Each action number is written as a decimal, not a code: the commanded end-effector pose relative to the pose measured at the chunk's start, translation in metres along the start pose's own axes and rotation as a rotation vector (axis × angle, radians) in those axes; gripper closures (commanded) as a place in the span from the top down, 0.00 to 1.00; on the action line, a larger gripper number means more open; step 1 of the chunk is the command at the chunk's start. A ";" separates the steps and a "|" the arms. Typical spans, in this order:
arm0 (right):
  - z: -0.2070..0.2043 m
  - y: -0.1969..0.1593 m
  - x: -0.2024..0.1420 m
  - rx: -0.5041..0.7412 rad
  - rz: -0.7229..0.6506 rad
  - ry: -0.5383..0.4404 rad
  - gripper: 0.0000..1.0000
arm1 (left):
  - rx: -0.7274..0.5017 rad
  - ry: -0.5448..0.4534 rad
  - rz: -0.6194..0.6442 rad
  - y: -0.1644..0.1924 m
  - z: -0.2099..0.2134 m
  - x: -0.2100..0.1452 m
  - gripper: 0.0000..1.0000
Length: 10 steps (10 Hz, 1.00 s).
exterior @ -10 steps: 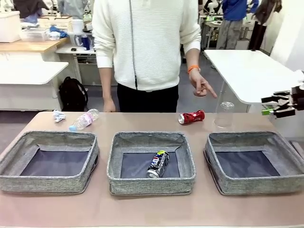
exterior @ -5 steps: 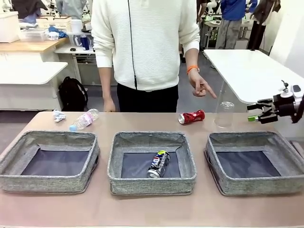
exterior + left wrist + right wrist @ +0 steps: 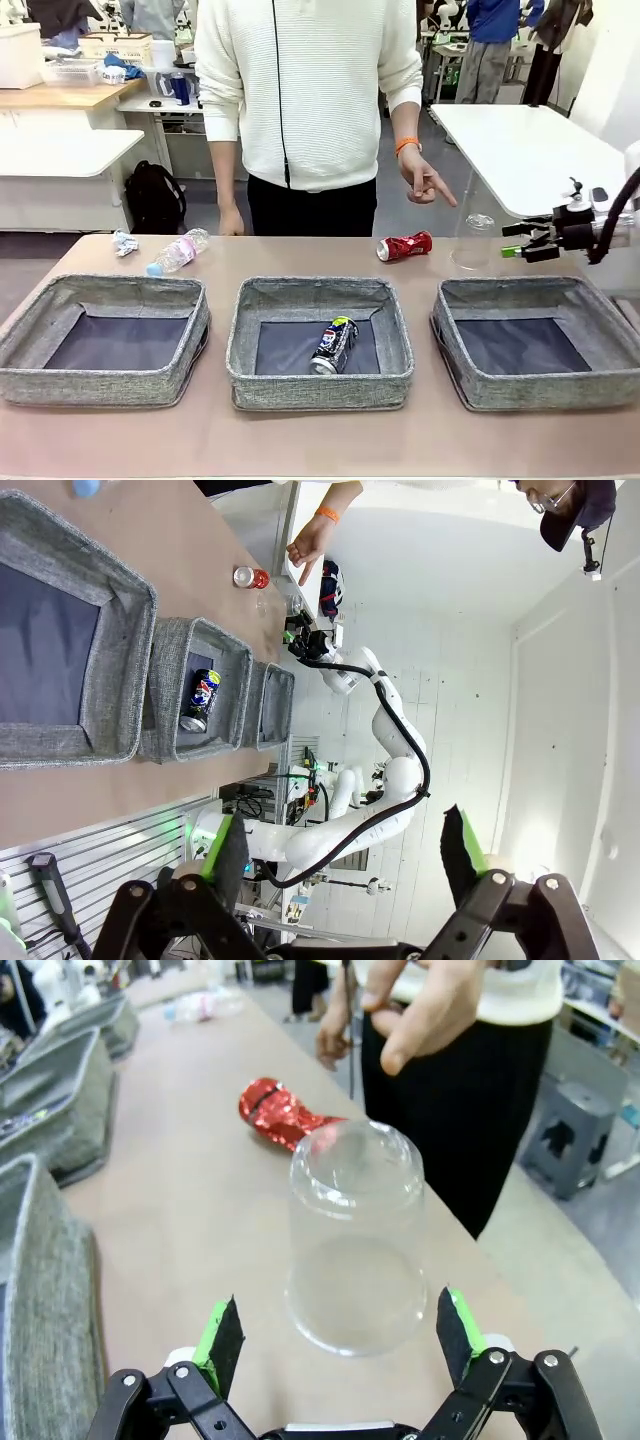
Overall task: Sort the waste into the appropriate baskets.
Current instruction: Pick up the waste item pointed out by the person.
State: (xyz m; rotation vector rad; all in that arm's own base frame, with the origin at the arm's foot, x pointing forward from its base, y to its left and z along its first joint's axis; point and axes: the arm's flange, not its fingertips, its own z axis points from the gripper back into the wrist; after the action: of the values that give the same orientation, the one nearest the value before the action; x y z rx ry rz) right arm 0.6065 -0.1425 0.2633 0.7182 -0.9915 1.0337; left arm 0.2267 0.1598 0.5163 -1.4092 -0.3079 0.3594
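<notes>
The right hand (image 3: 340,1325) is held wide open and empty, lined up so the upturned cup (image 3: 355,1240), standing near the tabletop's (image 3: 190,1220) far right corner, can be straddled and gripped.

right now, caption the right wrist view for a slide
Open right claw facing the upside-down clear plastic cup, crushed red can beyond.

Pepsi globe logo on dark blue can (image 3: 333,344), lying in middle basket (image 3: 318,385); its lettering too small to read. Print on crushed red can (image 3: 404,246), bench far edge, illegible. Pink label of bottle (image 3: 178,252) illegible.
</notes>
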 end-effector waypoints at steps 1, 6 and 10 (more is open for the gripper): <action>-0.024 -0.008 0.008 0.013 -0.046 0.001 1.00 | -0.017 0.000 -0.022 -0.001 0.001 -0.001 1.00; -0.062 -0.004 0.006 0.059 -0.102 -0.046 1.00 | -0.017 0.000 -0.022 -0.001 0.001 -0.001 1.00; -0.071 -0.004 0.006 0.064 -0.112 -0.151 1.00 | -0.017 0.000 -0.022 -0.001 0.001 -0.001 1.00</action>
State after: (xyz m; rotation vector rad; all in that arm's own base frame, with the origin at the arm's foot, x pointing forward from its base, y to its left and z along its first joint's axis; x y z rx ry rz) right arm 0.6279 -0.0840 0.2404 0.8749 -0.9963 0.9520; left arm 0.2266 0.1598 0.5164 -1.4091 -0.3080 0.3592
